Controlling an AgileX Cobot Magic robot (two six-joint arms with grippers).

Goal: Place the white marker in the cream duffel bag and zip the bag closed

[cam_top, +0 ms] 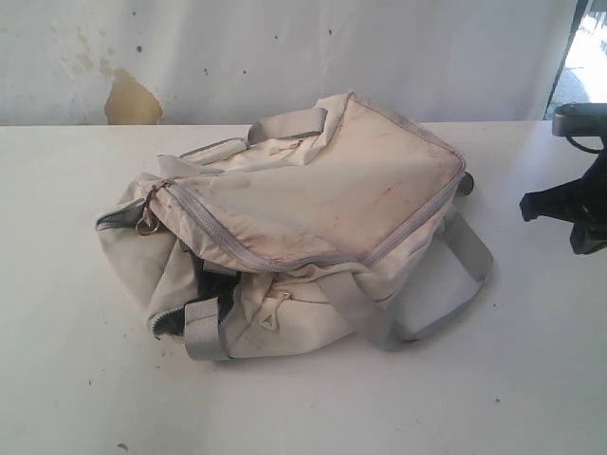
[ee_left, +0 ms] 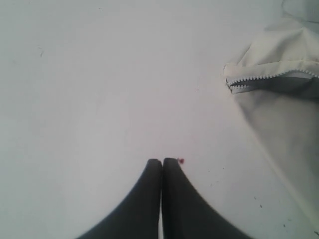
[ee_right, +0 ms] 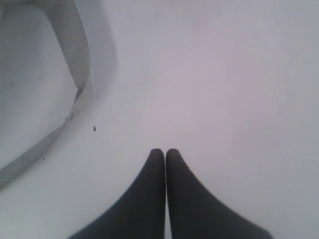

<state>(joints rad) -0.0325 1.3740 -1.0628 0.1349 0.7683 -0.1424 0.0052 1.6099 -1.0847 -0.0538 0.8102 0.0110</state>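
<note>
We find the cream duffel bag (cam_top: 313, 199) slumped on the tabletop (cam_top: 76, 379), with no white marker in sight.
Exterior view: the bag's long axis runs lower left to upper right, its gaping, dark-lined end at the lower left; we judge the marker may be inside. Left wrist view: the left tool (ee_left: 162, 162) hangs pressed shut and empty over bare tabletop well away from the zipper (ee_left: 269, 79), too far off for pulling. Right wrist view: the right tool (ee_right: 165, 152) is likewise closed and empty, beside a grey strap (ee_right: 75, 59).

Flat, bright daylight; cream fabric duffel bag (cam_top: 313, 199) casts soft shadow on white table (cam_top: 85, 379), wrist views hazy.
</note>
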